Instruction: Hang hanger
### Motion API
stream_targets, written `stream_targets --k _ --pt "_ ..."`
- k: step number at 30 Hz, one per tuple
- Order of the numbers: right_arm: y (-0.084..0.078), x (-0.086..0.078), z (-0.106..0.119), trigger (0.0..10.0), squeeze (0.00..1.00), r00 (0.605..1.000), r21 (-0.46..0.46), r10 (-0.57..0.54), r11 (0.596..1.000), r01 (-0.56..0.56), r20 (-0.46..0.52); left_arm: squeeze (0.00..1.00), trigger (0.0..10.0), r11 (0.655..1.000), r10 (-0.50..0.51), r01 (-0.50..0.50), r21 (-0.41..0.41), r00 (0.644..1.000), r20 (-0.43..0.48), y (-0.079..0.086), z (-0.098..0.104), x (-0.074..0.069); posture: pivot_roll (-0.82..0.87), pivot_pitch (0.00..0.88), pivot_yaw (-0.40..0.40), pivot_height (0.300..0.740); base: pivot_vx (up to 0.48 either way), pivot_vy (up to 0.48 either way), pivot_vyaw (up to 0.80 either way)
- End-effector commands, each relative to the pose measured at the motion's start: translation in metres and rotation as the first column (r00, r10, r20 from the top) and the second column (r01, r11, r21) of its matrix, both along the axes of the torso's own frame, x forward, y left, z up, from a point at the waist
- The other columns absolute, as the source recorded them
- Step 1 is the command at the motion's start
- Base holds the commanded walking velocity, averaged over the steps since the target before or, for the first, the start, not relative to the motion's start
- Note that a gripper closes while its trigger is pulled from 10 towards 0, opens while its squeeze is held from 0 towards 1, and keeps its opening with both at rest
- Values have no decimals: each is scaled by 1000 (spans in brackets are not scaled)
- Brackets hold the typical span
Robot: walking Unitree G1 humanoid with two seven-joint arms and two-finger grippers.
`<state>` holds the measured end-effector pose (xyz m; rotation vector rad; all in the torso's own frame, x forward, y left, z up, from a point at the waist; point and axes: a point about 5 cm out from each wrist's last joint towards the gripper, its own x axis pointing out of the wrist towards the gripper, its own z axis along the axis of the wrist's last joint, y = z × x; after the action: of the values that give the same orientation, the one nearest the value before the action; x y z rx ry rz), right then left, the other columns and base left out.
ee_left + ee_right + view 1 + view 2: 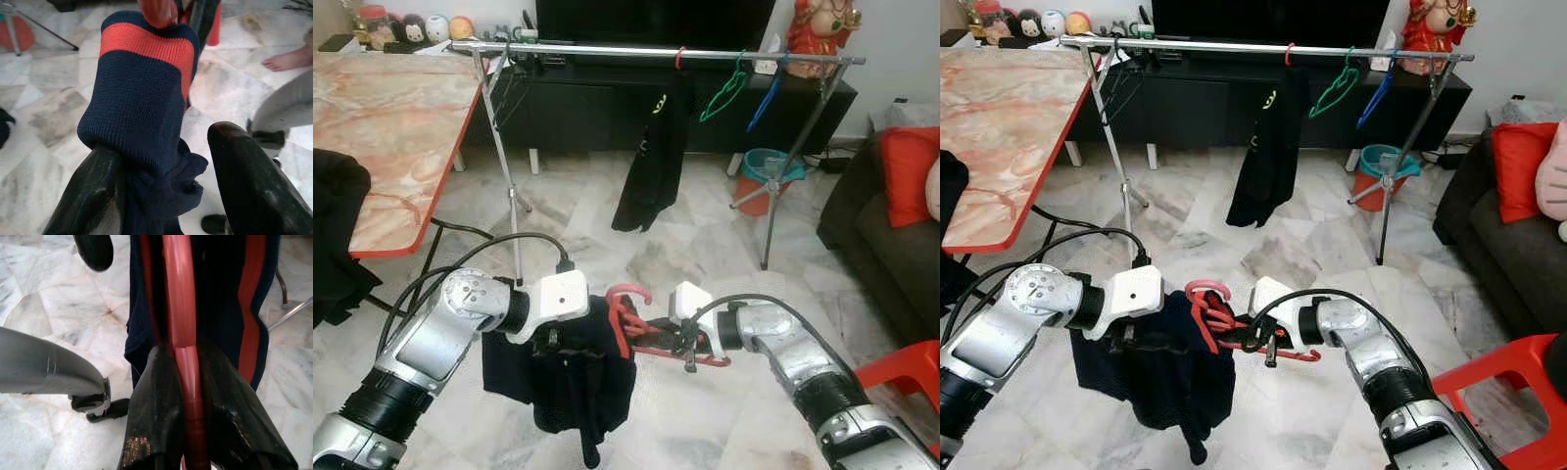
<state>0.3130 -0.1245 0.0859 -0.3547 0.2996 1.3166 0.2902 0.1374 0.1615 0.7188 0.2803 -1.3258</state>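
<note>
left gripper [551,338]: sat low in the near centre-left, above the marble floor [705,245]; its black fingers [93,196] were spread, with the bunched end of the navy garment [563,377] lying against one finger and a gap to the other.
navy garment: dark knit with an orange-red band [146,46], hung down from the left gripper and the hanger, its bottom edge near the floor.
right gripper [688,345]: near centre-right, level with the left one; fingers [156,396] pressed together on the red hanger [631,323], pinching its bar between them.
red hanger: held between the two grippers, hook [628,292] up and curled to the right, body running right toward the right gripper, partly inside the garment.
red stool [906,377]: near right, beside the right arm.
table [386,137]: marble-look top with red edge, left side, mid distance; dark cloth [337,235] draped at its near end.
sofa [881,245]: dark, right side, with a red cushion [911,171].
clothes rail [607,49]: metal bar on splayed legs, far across the room, well apart from the grippers.
on the rail: black garment [651,162] on a red hook in the middle; green hanger [724,93] and blue hanger [766,98] to its right, both bare.
bucket [769,176]: teal over orange, on the floor behind the rail's right leg.
far wall: black TV cabinet [597,108] behind the rail.
person: a bare foot [286,61] on the floor in the left wrist view.
</note>
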Motion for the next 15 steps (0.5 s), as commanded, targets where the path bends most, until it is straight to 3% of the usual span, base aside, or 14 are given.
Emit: stream_targets --k 1,9,14,15 --pt "-10 5 4 0 0 994 49 -102 994 101 26 1000 10000 999 -20 22 -30 998 65 -2 14 1 179 12 -100 736 0 0 0" --pt "-11 8 4 0 0 989 62 -146 988 144 37 1000 10000 997 62 -52 -64 986 156 4 27 11 168 33 -112 736 0 0 0" --pt "-12 9 5 0 0 986 62 -159 986 156 42 1000 10000 998 44 -35 -54 981 189 -1 26 11 174 33 -115 736 0 0 0" --pt "-12 10 5 0 0 987 60 -158 986 155 40 561 10000 999 41 -34 -42 978 203 -2 25 11 175 31 -115 736 0 0 0"
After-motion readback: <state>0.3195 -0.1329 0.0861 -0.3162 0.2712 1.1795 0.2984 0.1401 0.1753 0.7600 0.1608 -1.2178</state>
